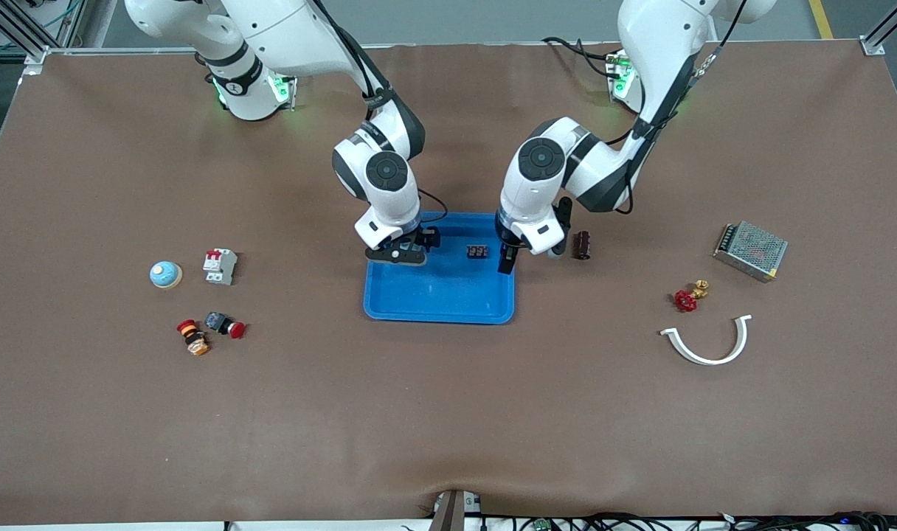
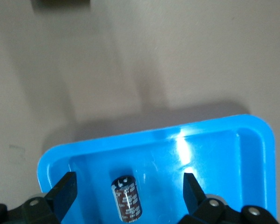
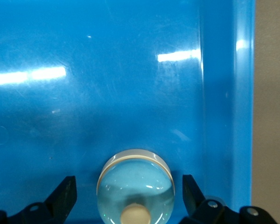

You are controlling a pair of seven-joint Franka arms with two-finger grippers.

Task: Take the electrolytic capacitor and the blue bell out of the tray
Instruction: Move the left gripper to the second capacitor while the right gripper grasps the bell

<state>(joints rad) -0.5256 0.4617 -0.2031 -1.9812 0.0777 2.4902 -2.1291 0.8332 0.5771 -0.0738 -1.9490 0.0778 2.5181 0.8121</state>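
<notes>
Overhead, two white robot arms meet above a blue plastic tray [image 1: 441, 313] at the middle of a brown table. The left gripper [image 1: 509, 259] hangs over the tray's edge toward the left arm's end, its claw released. Its wrist view shows a dark cylindrical capacitor [image 2: 127, 198] lying on the tray floor between the spread fingers [image 2: 65, 189], touching neither.

The right gripper [image 1: 404, 251] hangs over the tray corner nearest the right arm's base, also released. Its wrist view shows a pale blue domed bell [image 3: 135, 186] with a cream button sitting in the tray beside the rim, clear of both fingers [image 3: 65, 191].

The front view shows the dark cylindrical capacitor in the tray and a second dark cylinder [image 1: 581, 245] on the table just beside the tray. Toward the right arm's end lie another pale blue dome [image 1: 165, 274], a white circuit breaker [image 1: 220, 265] and two red push buttons [image 1: 227, 326]. Toward the left arm's end lie a perforated metal power supply [image 1: 750, 251], a red-handled brass valve [image 1: 688, 297] and a white curved plastic clip [image 1: 707, 346].
</notes>
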